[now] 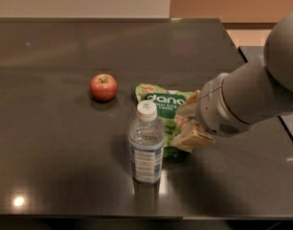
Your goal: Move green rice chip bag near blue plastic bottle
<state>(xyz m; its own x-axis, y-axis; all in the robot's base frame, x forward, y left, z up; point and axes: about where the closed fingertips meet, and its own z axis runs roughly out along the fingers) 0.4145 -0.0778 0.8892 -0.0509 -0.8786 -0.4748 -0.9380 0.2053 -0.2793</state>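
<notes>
Red apple [103, 87] at left on table [55, 152] — blue plastic bottle [146, 145] upright, hiding green rice chip bag's [163, 102] lower left. End effector [185, 121] clamped on bag's right edge — arm cut off at right.

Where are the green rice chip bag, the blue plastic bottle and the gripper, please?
green rice chip bag [164, 101]: camera view, dark green band.
blue plastic bottle [146, 163]: camera view, label.
gripper [185, 126]: camera view, tip at the bag's right edge.

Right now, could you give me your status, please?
End effector at right edge of green rice chip bag. Bag beside blue plastic bottle. Apple apart, left.
</notes>
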